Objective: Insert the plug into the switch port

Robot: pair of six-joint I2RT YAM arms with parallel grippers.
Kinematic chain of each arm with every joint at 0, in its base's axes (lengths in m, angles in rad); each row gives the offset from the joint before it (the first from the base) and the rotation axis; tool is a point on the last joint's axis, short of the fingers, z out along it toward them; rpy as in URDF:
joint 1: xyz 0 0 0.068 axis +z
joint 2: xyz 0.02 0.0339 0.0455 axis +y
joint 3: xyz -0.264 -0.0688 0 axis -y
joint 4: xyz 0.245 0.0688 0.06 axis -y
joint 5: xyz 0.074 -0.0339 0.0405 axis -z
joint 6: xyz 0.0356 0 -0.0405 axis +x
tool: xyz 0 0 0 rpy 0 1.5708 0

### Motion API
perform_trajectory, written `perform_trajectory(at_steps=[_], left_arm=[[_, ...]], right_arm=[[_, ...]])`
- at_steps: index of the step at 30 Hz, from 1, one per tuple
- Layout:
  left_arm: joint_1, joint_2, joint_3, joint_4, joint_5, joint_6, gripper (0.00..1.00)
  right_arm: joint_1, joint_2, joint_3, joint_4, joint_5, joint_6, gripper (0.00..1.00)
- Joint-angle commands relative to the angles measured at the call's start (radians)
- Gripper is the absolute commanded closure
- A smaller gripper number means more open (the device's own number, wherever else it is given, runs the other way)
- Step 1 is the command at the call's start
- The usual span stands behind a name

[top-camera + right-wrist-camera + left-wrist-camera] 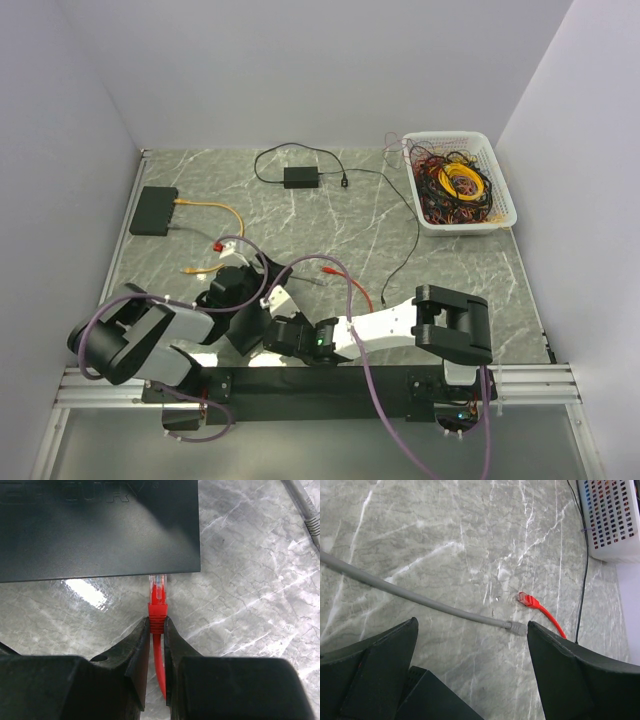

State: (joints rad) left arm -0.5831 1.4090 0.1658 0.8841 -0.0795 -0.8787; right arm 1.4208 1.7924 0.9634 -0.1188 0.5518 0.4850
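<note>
My right gripper (157, 622) is shut on the red plug (157, 611), holding it by its boot while the red cable trails back between the fingers. The plug's clear tip sits right at the near edge of the black switch (100, 530); the port itself is hidden. From above, the right gripper (275, 338) points left at the switch (243, 335) near the arm bases. My left gripper (471, 625) stands wide open and holds nothing. A corner of the switch (427, 695) shows low between its fingers. A grey cable's plug (516, 627) lies on the table by its right finger.
The red cable's other end (527, 600) lies loose beyond the grey plug. A white basket (465, 228) full of cables stands back right. A second black box (153, 210) with a yellow cable (215, 210) sits back left, and a black adapter (300, 177) sits at the back.
</note>
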Motion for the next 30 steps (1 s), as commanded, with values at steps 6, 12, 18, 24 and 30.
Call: perform_trajectory(at_steps=[6,12,18,24,30], left_arm=[[-0.075,0.100,-0.046,-0.149,0.130,-0.085,0.03],[-0.080,0.113,-0.048,-0.137,0.126,-0.091,0.03],[-0.081,0.111,-0.037,-0.162,0.112,-0.083,0.03],[-0.081,0.114,-0.032,-0.159,0.112,-0.080,0.02],[-0.080,0.125,-0.043,-0.114,0.129,-0.078,0.02]], right_arm=[[-0.020,-0.064,0.037,0.142,0.112,0.010,1.00],[-0.014,-0.064,0.049,0.143,0.114,0.004,1.00],[-0.002,-0.070,0.054,0.143,0.125,0.003,1.00],[0.006,-0.088,0.029,0.156,0.140,0.015,1.00],[0.004,-0.062,0.026,0.198,0.146,0.003,1.00]])
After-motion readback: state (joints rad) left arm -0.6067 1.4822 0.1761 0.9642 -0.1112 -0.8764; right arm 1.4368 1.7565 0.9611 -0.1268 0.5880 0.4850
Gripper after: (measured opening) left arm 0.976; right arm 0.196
